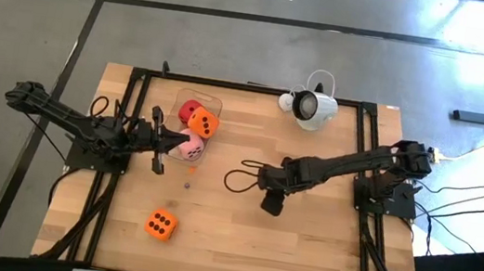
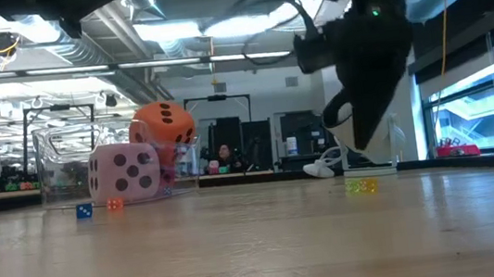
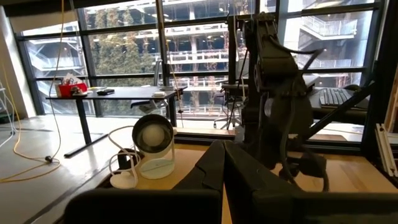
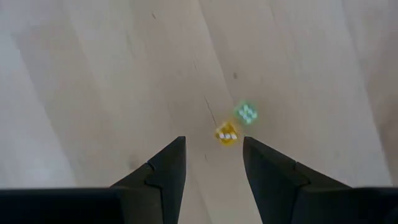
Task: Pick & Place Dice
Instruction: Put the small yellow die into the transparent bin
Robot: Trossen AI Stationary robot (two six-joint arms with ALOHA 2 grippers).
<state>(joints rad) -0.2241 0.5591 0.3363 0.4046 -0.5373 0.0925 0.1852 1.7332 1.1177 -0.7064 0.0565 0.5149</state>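
The wooden table (image 1: 302, 246) carries a clear container (image 1: 211, 105) holding a red die (image 1: 188, 109) and an orange die (image 1: 204, 123); a pink die (image 1: 190, 146) rests inside it. A second orange die (image 1: 160, 225) lies apart, near the front edge. The left gripper (image 1: 162, 147), fingers pressed together, sits high above the pink die. The right gripper (image 4: 213, 163) hangs spread above two tiny dice (image 4: 227, 134). Centre the jaws over one die before descending.
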